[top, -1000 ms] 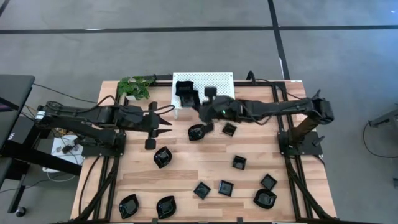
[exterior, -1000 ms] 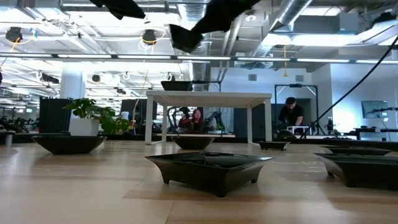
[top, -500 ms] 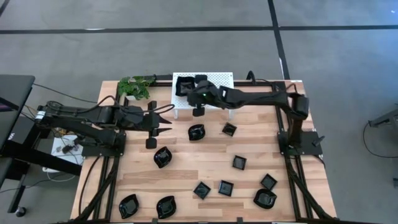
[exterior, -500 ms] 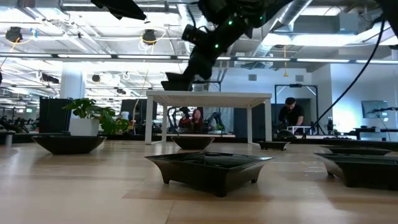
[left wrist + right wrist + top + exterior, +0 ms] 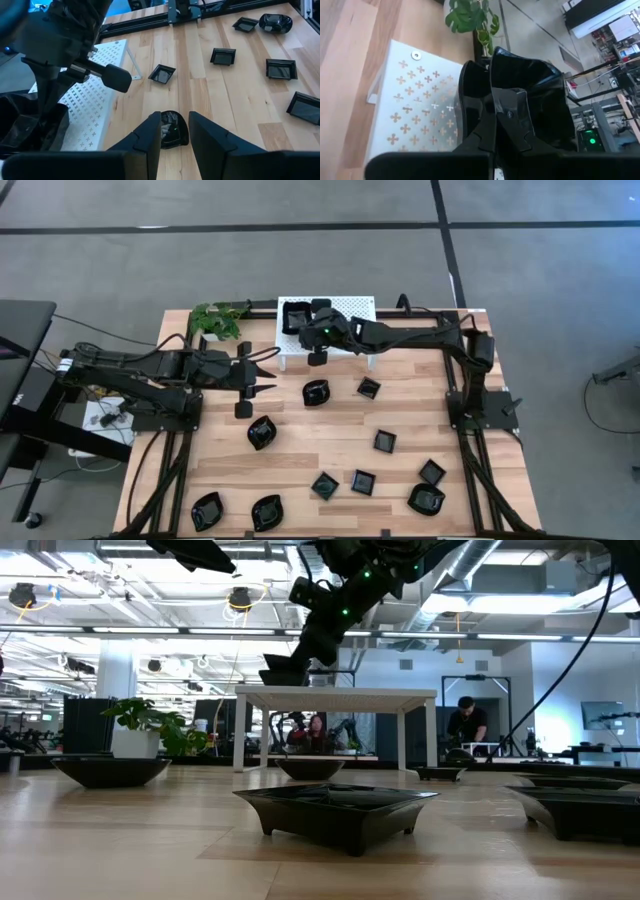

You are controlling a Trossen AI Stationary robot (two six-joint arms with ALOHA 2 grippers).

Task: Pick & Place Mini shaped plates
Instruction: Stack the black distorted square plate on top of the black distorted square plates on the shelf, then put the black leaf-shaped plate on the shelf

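Ten small black mini shaped plates lie scattered on the wooden table (image 5: pixel 300 445), square ones and rounded wavy-rimmed ones mixed, from a rounded plate (image 5: pixel 316 393) near the middle down to two dishes (image 5: pixel 207 510) at the near edge. At the far side stands the white perforated rack (image 5: pixel 352 308), with a potted plant (image 5: pixel 218 319) just beside it. The right gripper (image 5: pixel 314 330) reaches over the left end of the rack; its fingers (image 5: pixel 512 117) are pressed together on the rim of a black plate (image 5: pixel 540 100), which it holds tilted over the rack's perforated top, on or just above other black plates (image 5: pixel 294 313) sitting there. Whether the held plate touches those beneath it cannot be told. In the low view the same gripper (image 5: pixel 300 660) hangs just above the rack's top with the dark plate at its tip. The left gripper (image 5: pixel 262 375) waits above the table's left part, pointing toward the rounded plate in the middle; its fingers (image 5: pixel 150 135) stand slightly apart and hold nothing, with that rounded plate (image 5: pixel 172 129) showing in the gap between them, on the table beyond. People show in the room beyond the table in the low view.
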